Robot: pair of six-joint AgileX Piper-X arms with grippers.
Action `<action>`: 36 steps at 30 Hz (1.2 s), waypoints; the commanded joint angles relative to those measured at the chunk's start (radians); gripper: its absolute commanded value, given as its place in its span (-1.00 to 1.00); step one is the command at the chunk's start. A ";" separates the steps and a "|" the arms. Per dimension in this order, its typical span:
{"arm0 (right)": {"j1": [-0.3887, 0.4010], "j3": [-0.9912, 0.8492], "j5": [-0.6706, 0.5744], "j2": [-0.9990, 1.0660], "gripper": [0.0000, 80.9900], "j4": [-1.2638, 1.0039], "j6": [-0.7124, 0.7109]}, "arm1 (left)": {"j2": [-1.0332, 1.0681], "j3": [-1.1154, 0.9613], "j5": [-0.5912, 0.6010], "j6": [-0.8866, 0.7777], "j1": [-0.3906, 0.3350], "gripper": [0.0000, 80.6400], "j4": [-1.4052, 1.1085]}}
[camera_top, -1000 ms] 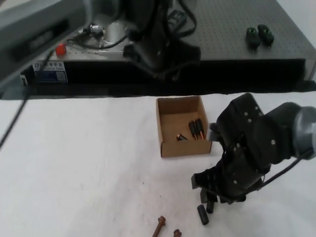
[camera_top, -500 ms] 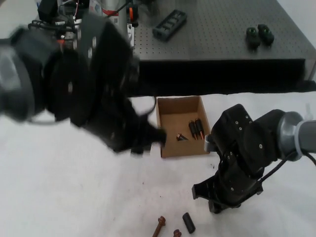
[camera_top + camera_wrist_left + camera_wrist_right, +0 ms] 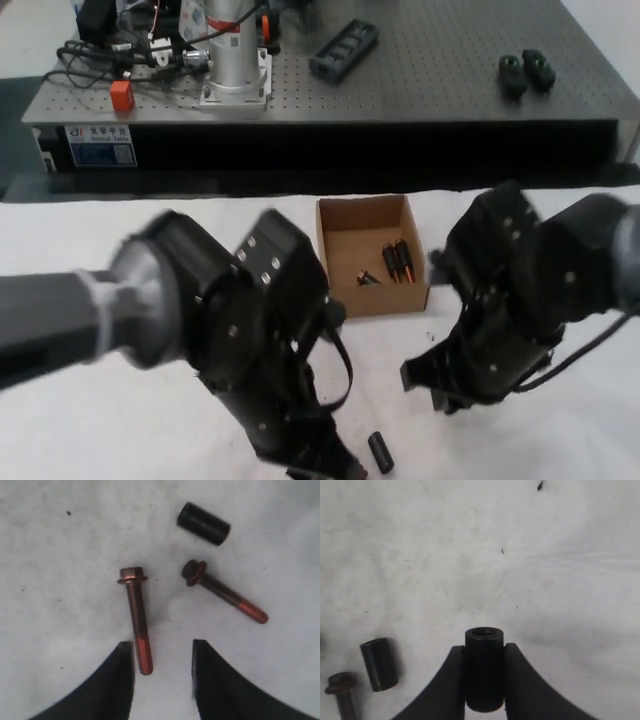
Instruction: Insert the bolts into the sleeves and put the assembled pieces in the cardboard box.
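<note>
The right gripper (image 3: pixel 484 682) has its fingers clamped on a black cylindrical sleeve (image 3: pixel 484 650). The left gripper (image 3: pixel 162 655) has spread fingers straddling a copper flanged bolt (image 3: pixel 136 612), which probably needs grasping next.

No legible text; print on the blue label (image 3: pixel 100 146) too small.

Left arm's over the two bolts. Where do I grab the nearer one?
Take the nearer bolt on its smooth shank, just below the flanged head, coming straight down with the jaws across it. It lies flat, its threaded tip beside one open jaw.
</note>
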 commanded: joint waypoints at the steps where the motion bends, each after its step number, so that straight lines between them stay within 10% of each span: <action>1: 0.000 -0.005 0.011 -0.153 -0.94 0.053 -0.023 | 0.025 -0.004 -0.017 0.030 -0.004 -0.29 0.000; 23: 0.000 -0.005 0.080 -0.335 -0.94 0.171 -0.082 | 0.235 -0.155 -0.022 0.045 -0.001 -0.30 0.007; 29: 0.000 -0.005 0.080 -0.378 -0.94 0.173 -0.082 | 0.235 -0.158 -0.005 0.045 -0.001 -0.99 0.037; 36: 0.000 -0.005 0.036 -0.481 -0.94 0.173 -0.082 | 0.140 -0.158 -0.015 -0.018 0.010 -0.98 -0.004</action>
